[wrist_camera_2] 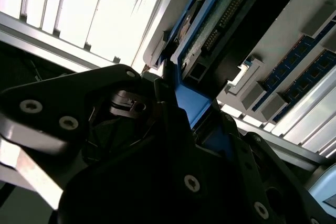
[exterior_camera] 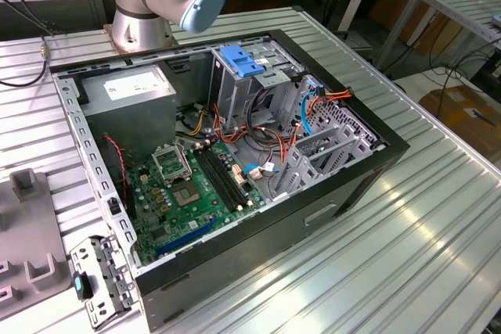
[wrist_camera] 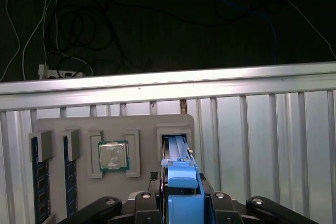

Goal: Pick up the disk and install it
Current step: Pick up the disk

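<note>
The jaws stand narrow, pressed on either side of the blue rail of the disk [wrist_camera: 176,149] and gripping it; the disk stands on edge in its pocket in a grey holder [wrist_camera: 142,124], so it is not yet in the computer. In the first wrist view the holder has four pockets, all filled: two memory sticks [wrist_camera: 35,182] side by side, one processor [wrist_camera: 113,156] lying flat between them and the disk, and the disk itself in the end pocket. The holder lies on the ribbed metal tabletop [wrist_camera: 262,140], close to its raised edge rail, with dark floor and loose cables [wrist_camera: 79,30] beyond. In the exterior view the open computer case [exterior_camera: 313,220] lies on the same tabletop, holding one green motherboard [exterior_camera: 196,193], one grey box [exterior_camera: 129,91] in the far corner, one metal cage [exterior_camera: 235,91] topped by a blue tab [exterior_camera: 241,60], and orange and red wiring. The tabletop lies bare to the exterior view's right of the case; a small metal bracket [exterior_camera: 98,283] lies just beside the case's near corner.
</note>
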`<state>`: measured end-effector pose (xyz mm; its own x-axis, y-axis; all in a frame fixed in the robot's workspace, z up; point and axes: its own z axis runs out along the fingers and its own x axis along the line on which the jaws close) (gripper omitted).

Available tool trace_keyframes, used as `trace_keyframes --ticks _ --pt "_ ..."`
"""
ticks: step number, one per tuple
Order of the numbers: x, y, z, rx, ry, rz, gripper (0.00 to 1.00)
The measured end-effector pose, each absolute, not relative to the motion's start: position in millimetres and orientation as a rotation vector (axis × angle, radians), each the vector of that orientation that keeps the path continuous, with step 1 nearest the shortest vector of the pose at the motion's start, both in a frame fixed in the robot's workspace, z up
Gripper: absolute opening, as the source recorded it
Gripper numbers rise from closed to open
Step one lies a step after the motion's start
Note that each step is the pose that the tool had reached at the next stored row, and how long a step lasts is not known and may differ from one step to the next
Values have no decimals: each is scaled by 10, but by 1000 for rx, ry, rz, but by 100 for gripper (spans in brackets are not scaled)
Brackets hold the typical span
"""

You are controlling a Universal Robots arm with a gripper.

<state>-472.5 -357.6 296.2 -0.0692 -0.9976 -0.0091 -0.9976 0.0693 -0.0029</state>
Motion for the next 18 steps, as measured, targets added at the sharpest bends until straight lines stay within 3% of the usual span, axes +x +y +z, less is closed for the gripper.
trace_keyframes --ticks 18 --pt "-4725 -3576 2961 -2155 2274 6 37"
